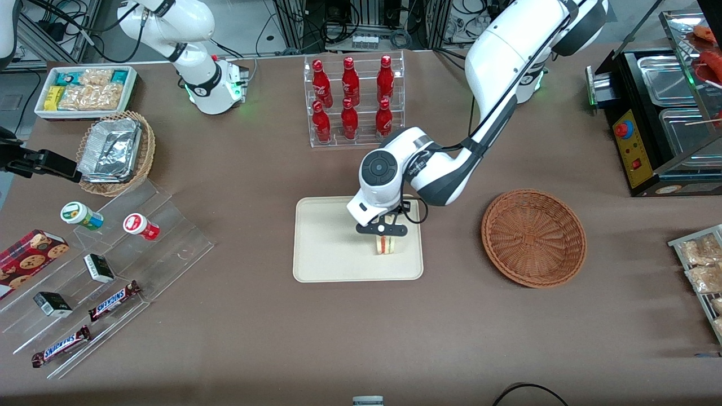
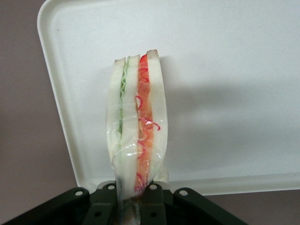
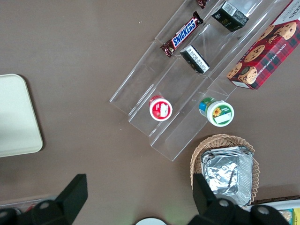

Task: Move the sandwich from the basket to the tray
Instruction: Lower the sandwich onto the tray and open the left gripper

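The tray (image 1: 327, 248) lies mid-desk, the empty basket (image 1: 533, 237) beside it toward the working arm's end. The gripper (image 1: 386, 232), over the tray near that basket-side edge, is clamped on the sandwich (image 2: 137, 140), held upright. Best lower until bread rests flat, then release gently. Brown cloth; cabling crowds the room.

gripper (image 1: 384, 237) over tray (image 1: 327, 265) | sandwich (image 1: 384, 245) in gripper | basket (image 1: 533, 237) beside tray

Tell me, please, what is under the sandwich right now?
The tray lies under the sandwich, which the gripper holds shut by one edge. Whether its lower end touches the tray cannot be seen.
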You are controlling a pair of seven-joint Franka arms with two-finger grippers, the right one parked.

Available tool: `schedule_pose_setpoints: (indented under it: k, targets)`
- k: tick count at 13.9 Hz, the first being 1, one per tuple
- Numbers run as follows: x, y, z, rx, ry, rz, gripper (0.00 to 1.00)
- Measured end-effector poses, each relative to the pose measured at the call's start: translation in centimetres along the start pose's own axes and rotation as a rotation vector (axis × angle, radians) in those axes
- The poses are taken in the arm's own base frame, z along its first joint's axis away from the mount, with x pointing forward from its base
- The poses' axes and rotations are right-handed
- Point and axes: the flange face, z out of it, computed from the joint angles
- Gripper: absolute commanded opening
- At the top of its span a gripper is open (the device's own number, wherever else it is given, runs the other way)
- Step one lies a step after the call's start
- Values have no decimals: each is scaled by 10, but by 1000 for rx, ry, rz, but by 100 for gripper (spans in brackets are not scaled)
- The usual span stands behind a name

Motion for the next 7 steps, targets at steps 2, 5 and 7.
schedule_pose_setpoints:
  k: [2, 5, 7]
  targets:
    - [2, 1, 7, -5, -1, -1, 0]
    - [3, 2, 16, -15, 1, -1, 0]
    - [4, 2, 20, -17, 0, -1, 60]
